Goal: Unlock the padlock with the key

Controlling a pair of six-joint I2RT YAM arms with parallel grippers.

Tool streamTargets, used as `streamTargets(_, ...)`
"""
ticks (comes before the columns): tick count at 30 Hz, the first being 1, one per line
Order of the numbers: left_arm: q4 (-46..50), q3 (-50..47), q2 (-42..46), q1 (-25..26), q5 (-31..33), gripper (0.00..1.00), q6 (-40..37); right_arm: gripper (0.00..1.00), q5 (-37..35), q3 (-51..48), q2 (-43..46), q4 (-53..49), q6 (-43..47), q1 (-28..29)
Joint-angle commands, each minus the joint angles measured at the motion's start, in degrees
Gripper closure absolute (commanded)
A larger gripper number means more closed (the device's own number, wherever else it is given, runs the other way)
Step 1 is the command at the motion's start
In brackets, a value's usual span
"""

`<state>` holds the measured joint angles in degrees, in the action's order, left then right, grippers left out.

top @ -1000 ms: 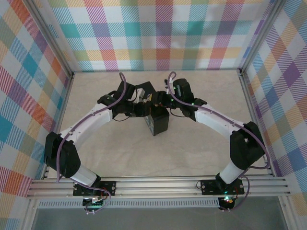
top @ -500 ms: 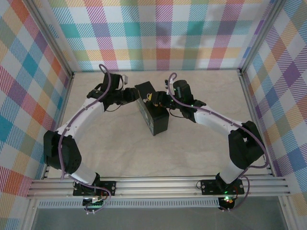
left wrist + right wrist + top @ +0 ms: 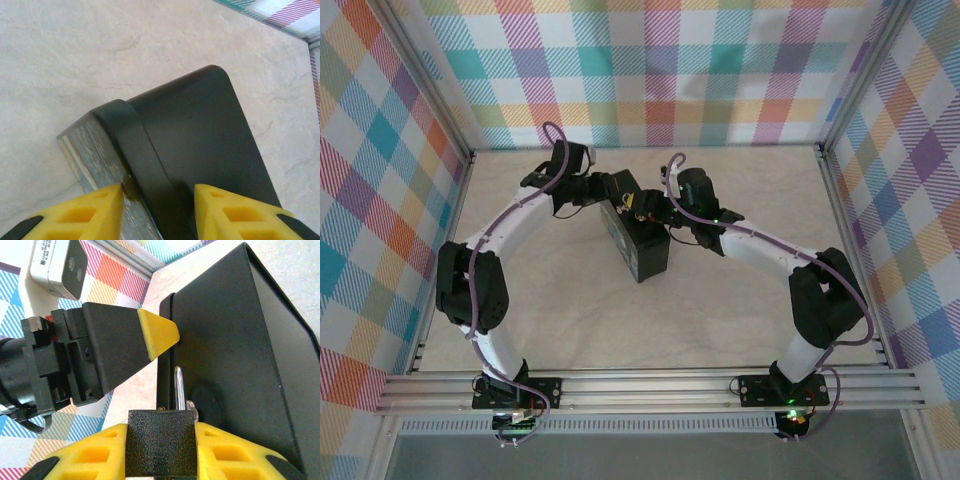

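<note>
The pale worktop is carrying one black box, sitting just toward 12 o'clock of centre, and both arms are meeting at its far end. At the box's 10 o'clock, the left end effector is straddling the lid edge with its fingers spread, one on the painted face and one on the plain black side. That looks like bracing, so the box isn't sliding about, though I cannot tell whether it is actually squeezing. At 1 o'clock, the right end effector is pinching the padlock by its dark body. The padlock is hanging at the box's 12 o'clock end, its shackle running up against the front. My read: the right arm is working it off the box.
</note>
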<state>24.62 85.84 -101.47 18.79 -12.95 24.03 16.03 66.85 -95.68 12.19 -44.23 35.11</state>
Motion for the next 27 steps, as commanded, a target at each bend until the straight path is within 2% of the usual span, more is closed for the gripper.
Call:
streamTargets(1,1.35,-0.66,-1.36,-0.32,0.76,0.62,-2.09,0.79,0.32,0.23,-1.52,1.24,-0.51,1.09)
streamTargets(6,0.82,-1.99,-1.45,-0.13,-2.04,0.65,-2.40,0.79,-0.33,1.91,-3.92,2.37,-0.42,1.70)
streamTargets(10,1.51,-2.34,-0.72,-0.15,-1.91,0.68,-2.67,0.79,-1.17,2.50,-5.57,3.53,-0.60,1.98)
streamTargets(17,3.94,0.73,0.32,-0.77,-0.83,0.63,-3.49,0.77,-3.46,2.47,-0.72,1.66,3.51,1.26)
streamTargets(22,5.47,3.75,1.09,-0.85,-0.95,0.58,-3.76,0.76,-3.99,2.23,4.50,-2.79,5.33,-2.34)
streamTargets(27,7.32,5.88,2.22,-0.86,-0.32,0.55,-4.17,0.76,-3.81,-4.01,10.03,-4.78,5.62,-8.79)
